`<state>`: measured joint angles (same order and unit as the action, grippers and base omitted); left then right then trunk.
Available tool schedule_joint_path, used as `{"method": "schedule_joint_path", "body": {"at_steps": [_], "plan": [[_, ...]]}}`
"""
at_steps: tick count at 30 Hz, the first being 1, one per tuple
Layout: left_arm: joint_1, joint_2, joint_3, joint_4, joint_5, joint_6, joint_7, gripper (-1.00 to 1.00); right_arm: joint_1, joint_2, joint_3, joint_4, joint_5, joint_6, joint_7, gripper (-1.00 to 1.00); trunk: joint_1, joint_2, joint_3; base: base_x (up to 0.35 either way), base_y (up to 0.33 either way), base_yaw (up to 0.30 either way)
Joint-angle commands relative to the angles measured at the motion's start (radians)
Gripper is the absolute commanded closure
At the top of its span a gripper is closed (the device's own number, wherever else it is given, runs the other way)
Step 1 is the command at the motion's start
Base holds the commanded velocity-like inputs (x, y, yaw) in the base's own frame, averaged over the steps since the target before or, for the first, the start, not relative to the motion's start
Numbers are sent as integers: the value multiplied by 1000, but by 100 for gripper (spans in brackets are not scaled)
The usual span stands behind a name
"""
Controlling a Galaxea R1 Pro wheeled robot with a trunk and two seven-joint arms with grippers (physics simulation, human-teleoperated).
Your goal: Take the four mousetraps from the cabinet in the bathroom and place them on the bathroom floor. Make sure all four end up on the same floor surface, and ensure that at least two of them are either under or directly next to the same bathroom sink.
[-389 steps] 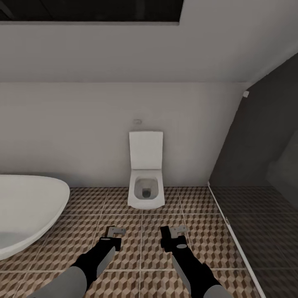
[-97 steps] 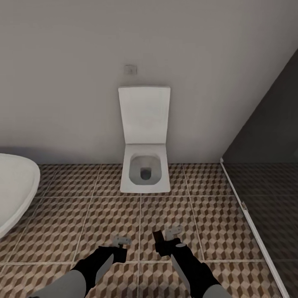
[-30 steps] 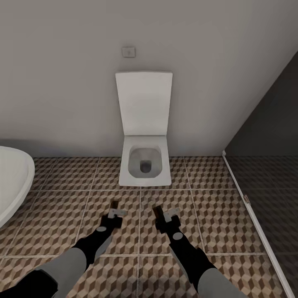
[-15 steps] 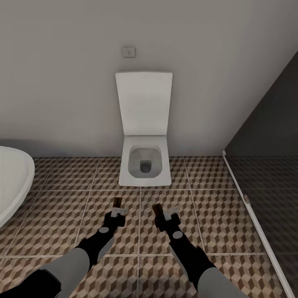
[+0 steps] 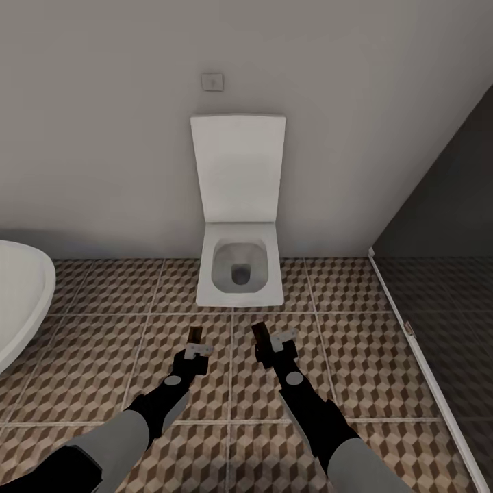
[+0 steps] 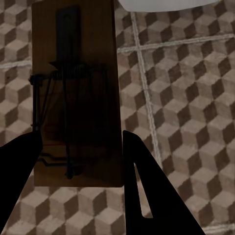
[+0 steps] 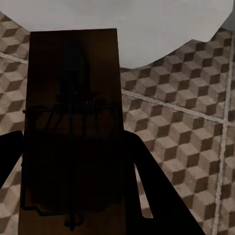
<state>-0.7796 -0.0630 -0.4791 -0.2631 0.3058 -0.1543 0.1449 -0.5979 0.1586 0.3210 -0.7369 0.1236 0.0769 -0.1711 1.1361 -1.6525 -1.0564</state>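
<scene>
My left gripper (image 5: 194, 349) is shut on a brown wooden mousetrap (image 5: 195, 335), held above the cube-patterned bathroom floor (image 5: 103, 356). In the left wrist view the mousetrap (image 6: 76, 93) fills the gap between the dark fingers (image 6: 142, 196), its wire spring on top. My right gripper (image 5: 268, 344) is shut on a second mousetrap (image 5: 259, 333). The right wrist view has that mousetrap (image 7: 73, 127) between the fingers (image 7: 156, 191), over tiles and the white toilet bowl. The cabinet is out of view.
A white wall-hung toilet (image 5: 239, 267) with raised lid stands straight ahead of both grippers. A white bathtub rim (image 5: 24, 301) curves in at the left. A dark glass shower partition (image 5: 438, 329) with a white sill runs along the right.
Over thirteen seconds the view has closed in on the toilet. In the last second only the right gripper has edged forward a little, both still holding their mousetraps.
</scene>
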Motion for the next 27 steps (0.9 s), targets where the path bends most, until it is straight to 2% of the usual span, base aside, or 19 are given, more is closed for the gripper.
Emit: {"method": "schedule_joint_path", "body": {"at_steps": [1, 27], "plan": [[-1, 0, -9, 1, 9, -4, 5, 100, 0, 0, 3, -2, 7, 7, -5, 100, 4, -8, -4, 0, 0, 0], [-1, -10, -9, 2, 9, -1, 6, 100, 0, -2, 3, -6, 7, 7, -5, 100, 104, -190, -123, 0, 0, 0]]}}
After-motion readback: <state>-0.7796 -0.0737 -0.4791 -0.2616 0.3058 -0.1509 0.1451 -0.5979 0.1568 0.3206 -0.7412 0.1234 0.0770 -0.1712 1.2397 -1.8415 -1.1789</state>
